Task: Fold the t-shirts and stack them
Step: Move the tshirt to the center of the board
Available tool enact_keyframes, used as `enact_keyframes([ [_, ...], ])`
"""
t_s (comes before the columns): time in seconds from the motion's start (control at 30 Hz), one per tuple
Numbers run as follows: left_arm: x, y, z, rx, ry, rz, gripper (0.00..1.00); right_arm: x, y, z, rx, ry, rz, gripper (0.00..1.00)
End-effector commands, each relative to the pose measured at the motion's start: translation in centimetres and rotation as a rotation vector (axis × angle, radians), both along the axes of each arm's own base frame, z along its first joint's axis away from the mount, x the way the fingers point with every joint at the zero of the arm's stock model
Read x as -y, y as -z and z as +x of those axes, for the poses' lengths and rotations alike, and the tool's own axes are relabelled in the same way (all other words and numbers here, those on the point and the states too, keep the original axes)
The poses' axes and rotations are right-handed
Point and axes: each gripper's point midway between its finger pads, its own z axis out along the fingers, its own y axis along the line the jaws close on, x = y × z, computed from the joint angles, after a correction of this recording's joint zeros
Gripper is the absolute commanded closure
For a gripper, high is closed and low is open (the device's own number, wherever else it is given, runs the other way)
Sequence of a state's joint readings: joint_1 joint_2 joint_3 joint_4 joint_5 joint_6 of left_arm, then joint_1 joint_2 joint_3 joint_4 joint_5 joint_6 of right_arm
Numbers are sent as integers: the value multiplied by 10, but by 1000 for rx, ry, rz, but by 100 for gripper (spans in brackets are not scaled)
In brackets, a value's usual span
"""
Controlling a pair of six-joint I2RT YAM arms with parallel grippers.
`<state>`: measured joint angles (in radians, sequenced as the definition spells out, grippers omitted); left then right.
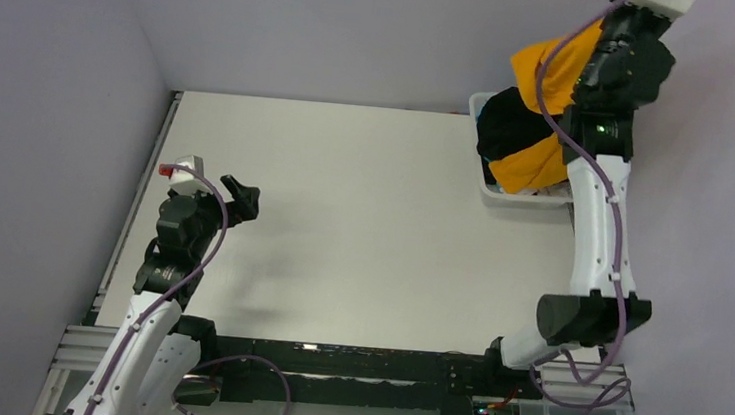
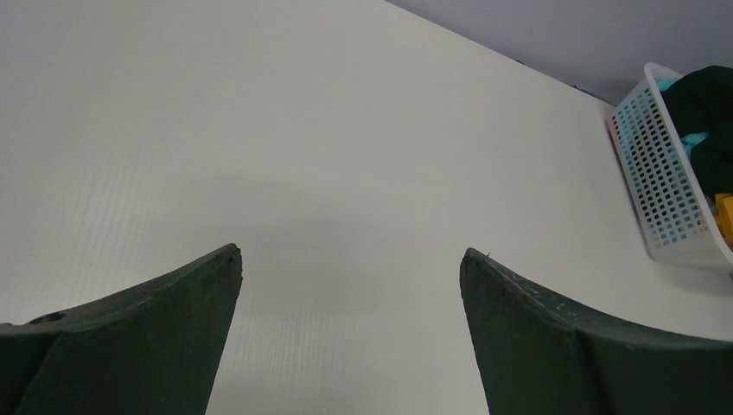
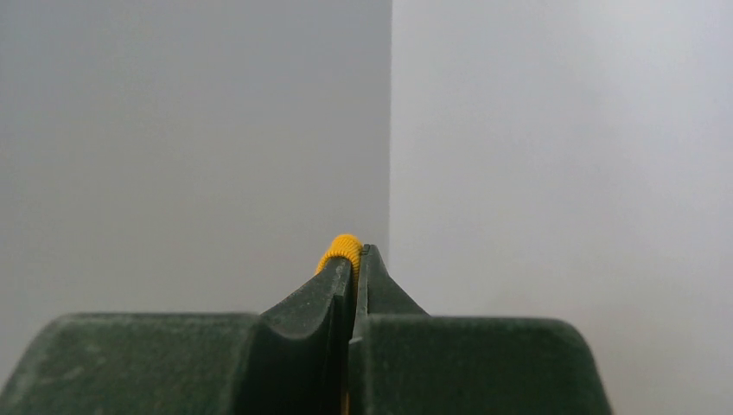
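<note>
The mustard-orange t-shirt (image 1: 545, 78) hangs from my raised right arm above the white basket (image 1: 490, 190) at the far right. A black t-shirt (image 1: 508, 124) bulges from the basket over the orange cloth. In the right wrist view my right gripper (image 3: 355, 252) is shut on a ribbed orange edge of the t-shirt (image 3: 343, 248), facing the wall corner. My left gripper (image 1: 244, 200) is open and empty above the left part of the table; its fingers (image 2: 186, 294) frame bare table. A teal shirt (image 2: 691, 138) shows in the basket (image 2: 661, 177).
Grey walls close in the table (image 1: 363, 217) on the left, back and right. The basket stands against the far right corner. My right arm's links (image 1: 597, 238) rise along the right table edge.
</note>
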<state>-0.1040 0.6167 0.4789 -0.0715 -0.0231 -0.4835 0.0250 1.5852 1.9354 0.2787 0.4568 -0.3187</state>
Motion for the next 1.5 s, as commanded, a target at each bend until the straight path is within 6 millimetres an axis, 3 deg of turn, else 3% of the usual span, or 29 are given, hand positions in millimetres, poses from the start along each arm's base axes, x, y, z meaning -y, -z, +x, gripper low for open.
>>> enact_keyframes([
  [0.0,5,-18,1,68,26,-26,1,-43,-89,-85,263,-286,-28,100],
  [0.13,6,-19,0,64,32,-28,1,-75,-110,-123,301,-510,5,100],
  [0.23,9,-22,-2,74,45,-32,1,-104,-110,-138,290,-710,38,100],
  [0.47,10,-26,-9,91,52,-45,1,-225,-76,-135,73,-1332,86,100],
  [0.77,5,-26,-19,71,31,-42,1,-358,-44,-117,-35,-1610,121,100],
  [0.9,2,-25,-25,54,15,-43,1,-386,-39,-113,-38,-1627,175,100],
  [1.03,-12,-32,-24,51,-62,-28,1,-375,-20,-91,-111,-1510,321,100],
  [1.13,-17,-33,-22,28,-93,-21,1,-351,15,-70,-203,-1350,377,100],
  [1.2,-19,-30,-19,6,-111,-23,1,-330,53,-58,-302,-1280,434,100],
  [1.3,-20,-21,-13,-27,-127,-30,1,-295,137,-33,-473,-1217,548,100],
  [1.33,-20,-17,-10,-41,-128,-30,1,-271,184,-17,-557,-1139,603,100],
  [1.4,-17,-8,-4,-70,-117,-29,1,-236,254,1,-653,-991,679,100],
  [1.47,-14,5,4,-109,-103,-35,1,-204,322,17,-738,-816,736,86],
])
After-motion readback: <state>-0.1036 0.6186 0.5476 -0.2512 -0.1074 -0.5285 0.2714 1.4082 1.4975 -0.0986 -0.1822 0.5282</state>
